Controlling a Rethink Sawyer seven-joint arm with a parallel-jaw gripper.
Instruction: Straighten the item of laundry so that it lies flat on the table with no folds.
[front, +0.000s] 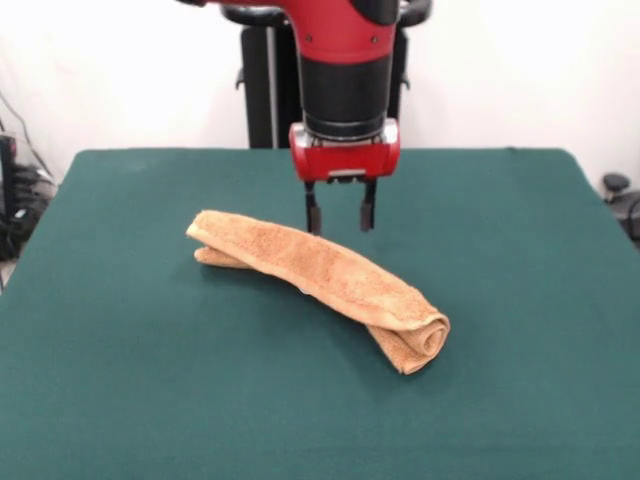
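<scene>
The towel (320, 285) is seen rolled into a long folded bundle, laid diagonally near the middle of the green table (120, 400). The gripper (340, 215) is held released, fingers apart, just behind the towel's upper edge, nothing grasped

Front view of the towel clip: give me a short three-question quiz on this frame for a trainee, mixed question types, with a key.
1. True or false: the towel lies spread flat on the table.
2. Multiple choice: where is the gripper relative to the towel? A. beside the table's edge, far from it. B. above its middle part, at its far edge. C. clamped on its rolled end.
3. Fill in: the gripper's fingers are ____, with nothing between them.

Key:
1. False; it is bunched into a long roll lying aslant.
2. B.
3. Open.
</scene>
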